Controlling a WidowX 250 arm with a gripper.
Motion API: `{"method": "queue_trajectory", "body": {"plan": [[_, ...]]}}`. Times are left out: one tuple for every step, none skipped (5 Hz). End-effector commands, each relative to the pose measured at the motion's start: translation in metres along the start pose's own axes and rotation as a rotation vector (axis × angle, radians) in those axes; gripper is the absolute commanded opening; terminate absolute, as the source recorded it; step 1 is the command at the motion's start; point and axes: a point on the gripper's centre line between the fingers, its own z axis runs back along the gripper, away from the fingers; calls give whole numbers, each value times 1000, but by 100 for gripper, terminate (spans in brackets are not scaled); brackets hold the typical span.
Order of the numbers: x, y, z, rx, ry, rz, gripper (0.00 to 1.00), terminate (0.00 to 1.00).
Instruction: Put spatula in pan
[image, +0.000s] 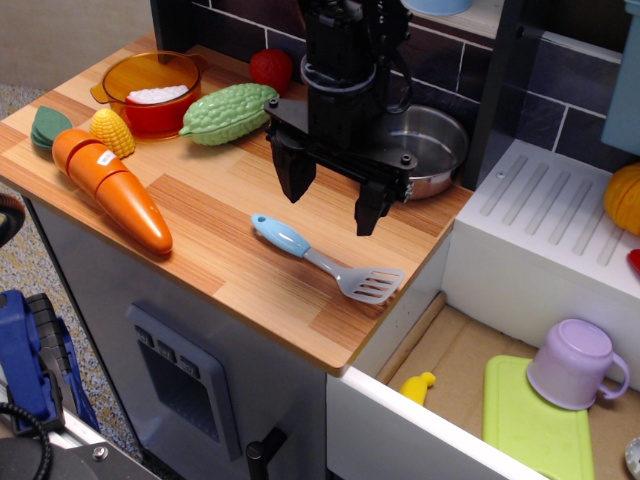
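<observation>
1. The spatula (325, 259) lay flat on the table (230, 210), just in front of the pan (432, 150); its blade pointed toward the table's right edge.
2. The gripper (332, 200) hung above the spatula; its fingers (294, 175) were spread and held nothing.

We see the spatula (325, 259) lying flat on the table (220, 200) near its front edge, blade toward the right corner. Above it our gripper (332, 194) hangs with fingers (294, 175) spread apart, touching nothing. The pan (432, 147) sits by the right edge behind the gripper. A carrot (110, 186) lies by the front edge, on the left.
</observation>
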Motion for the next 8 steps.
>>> {"method": "queue_trajectory", "body": {"plan": [[0,0,0,0,0,0,100,0],[-4,10,0,-32,-9,-194,100,0],[-2,15,-3,-26,18,-391,100,0],[-5,15,-11,36,5,-638,100,0],[-5,20,-18,47,5,-811,100,0],[-4,29,-31,34,-23,-929,100,0],[-4,34,-38,22,-33,-949,100,0],[-8,38,-41,17,-39,-963,100,0]]}}
